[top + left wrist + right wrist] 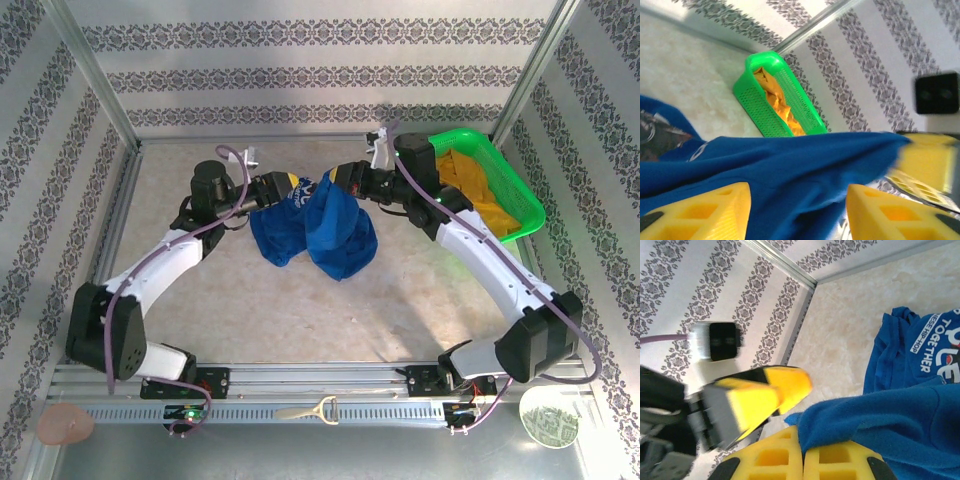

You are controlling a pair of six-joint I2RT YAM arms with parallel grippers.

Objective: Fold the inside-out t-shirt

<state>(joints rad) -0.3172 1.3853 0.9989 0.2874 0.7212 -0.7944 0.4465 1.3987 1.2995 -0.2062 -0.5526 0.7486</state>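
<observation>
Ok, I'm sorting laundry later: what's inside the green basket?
A crumpled yellow garment lies inside the green basket, filling most of it. Whether anything sits beneath it cannot be seen, since the cloth covers the basket's floor.

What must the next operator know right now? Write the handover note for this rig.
Left end effector: jaws apart, blue cloth lying across the gap, not clamped.
Right end effector: shut on an edge of the t-shirt.
T-shirt: bunched, hanging between the two end effectors over the middle of the table, with part of its white print showing. I cannot tell whether its lower end touches the table.
Yellow garment: in the green basket, far right.
Done: shirt picked up.
Left: no fold made yet; it probably needs spreading flat first.
</observation>
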